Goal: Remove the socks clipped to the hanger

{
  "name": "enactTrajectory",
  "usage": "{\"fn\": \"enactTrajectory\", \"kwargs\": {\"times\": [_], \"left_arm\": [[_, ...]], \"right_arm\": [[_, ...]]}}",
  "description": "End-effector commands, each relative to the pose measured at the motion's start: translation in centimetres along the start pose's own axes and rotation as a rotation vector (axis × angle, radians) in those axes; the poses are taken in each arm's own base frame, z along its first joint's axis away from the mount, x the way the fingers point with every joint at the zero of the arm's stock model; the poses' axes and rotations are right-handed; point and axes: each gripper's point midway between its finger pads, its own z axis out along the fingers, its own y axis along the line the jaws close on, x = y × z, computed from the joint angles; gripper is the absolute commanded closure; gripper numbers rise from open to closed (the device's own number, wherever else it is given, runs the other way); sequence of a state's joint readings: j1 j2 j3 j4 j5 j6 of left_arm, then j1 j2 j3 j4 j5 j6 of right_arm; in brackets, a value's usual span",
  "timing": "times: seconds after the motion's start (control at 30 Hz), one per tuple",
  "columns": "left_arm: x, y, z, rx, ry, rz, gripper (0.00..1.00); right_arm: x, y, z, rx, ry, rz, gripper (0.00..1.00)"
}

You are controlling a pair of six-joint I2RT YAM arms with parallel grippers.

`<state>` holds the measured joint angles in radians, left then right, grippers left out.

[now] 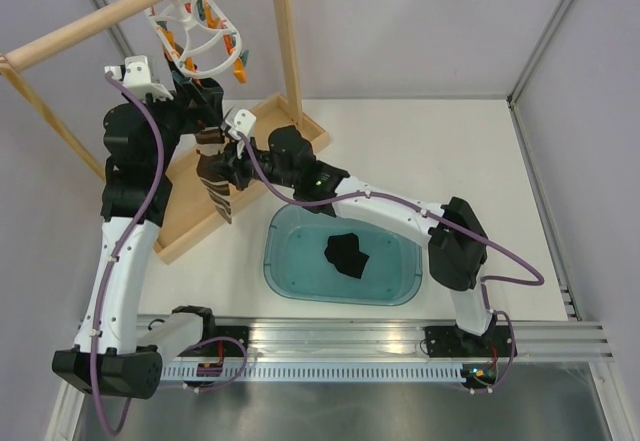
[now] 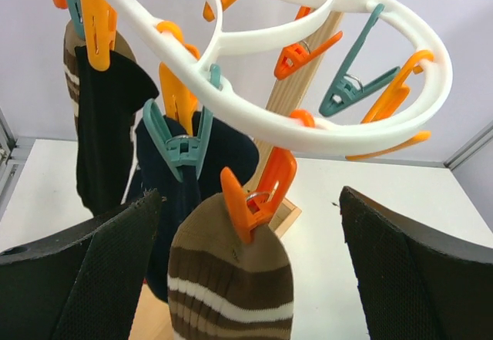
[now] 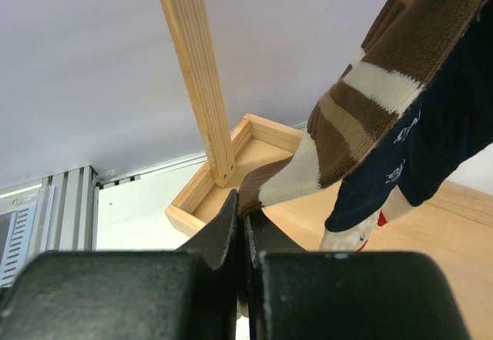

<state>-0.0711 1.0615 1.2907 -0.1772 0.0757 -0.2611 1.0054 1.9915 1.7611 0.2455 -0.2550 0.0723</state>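
The white ring hanger [image 1: 195, 26] hangs from the wooden pole, with orange and teal clips; it fills the top of the left wrist view [image 2: 323, 136]. A brown striped sock [image 2: 231, 278] hangs from an orange clip [image 2: 258, 193]. My left gripper [image 2: 248, 197] is open, with a finger on each side of that sock's top and not touching it. Dark navy and black socks [image 2: 108, 139] hang behind it. My right gripper [image 3: 246, 209] is shut on the lower end of a brown, tan and white striped sock [image 3: 362, 116], pulling it taut. A navy sock [image 3: 416, 147] and a red-white one [image 3: 350, 236] hang beside it.
A teal basin [image 1: 275, 261] in front of the rack holds one black sock [image 1: 347, 254]. The wooden rack has a slanted pole [image 1: 100, 16], an upright post [image 1: 287, 41] and a tray-like base [image 1: 190, 226]. Grey walls enclose the white table.
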Motion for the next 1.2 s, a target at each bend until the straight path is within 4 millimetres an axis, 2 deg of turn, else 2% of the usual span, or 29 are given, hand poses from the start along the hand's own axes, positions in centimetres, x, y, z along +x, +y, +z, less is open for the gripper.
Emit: {"fn": "enactTrajectory", "kwargs": {"times": [0.0,0.13,0.23,0.27,0.3,0.33,0.6,0.77,0.9,1.1,1.17], "left_arm": [[-2.7,-0.7,0.4,0.002,-0.071,-0.006,0.00],[-3.1,-0.9,1.0,-0.008,-0.078,0.014,0.02],[-2.9,-0.9,1.4,-0.026,-0.073,0.040,0.07],[-2.9,-0.9,1.5,-0.030,-0.072,0.043,0.10],[-2.8,-0.8,1.6,-0.036,-0.070,0.047,0.19],[-2.8,-0.7,1.6,-0.041,-0.071,0.048,0.24],[-2.7,-0.7,1.5,-0.050,-0.071,0.076,0.58],[-2.8,-0.9,1.5,-0.043,-0.073,0.078,0.71],[-2.8,-1.2,1.6,-0.038,-0.071,0.082,0.87],[-2.7,-1.3,1.5,-0.036,-0.071,0.089,0.97],[-2.8,-1.2,1.4,-0.039,-0.074,0.091,0.98]], "right_arm": [[-3.0,0.5,0.2,-0.001,-0.058,-0.039,0.99],[-2.9,0.8,0.4,-0.007,-0.058,-0.039,0.99],[-3.1,1.1,0.4,-0.012,-0.061,-0.038,0.99],[-3.0,1.1,0.5,-0.013,-0.059,-0.037,0.99],[-3.0,1.2,0.5,-0.015,-0.059,-0.038,0.99],[-3.0,1.2,0.5,-0.015,-0.059,-0.039,0.99],[-2.5,1.3,0.7,-0.024,-0.051,-0.037,0.99],[-2.2,1.3,0.7,-0.025,-0.045,-0.034,0.99],[-2.1,1.2,0.7,-0.025,-0.044,-0.033,0.99],[-2.0,1.5,0.7,-0.029,-0.043,-0.031,0.99],[-2.0,1.5,0.4,-0.028,-0.042,-0.028,0.99]]}}
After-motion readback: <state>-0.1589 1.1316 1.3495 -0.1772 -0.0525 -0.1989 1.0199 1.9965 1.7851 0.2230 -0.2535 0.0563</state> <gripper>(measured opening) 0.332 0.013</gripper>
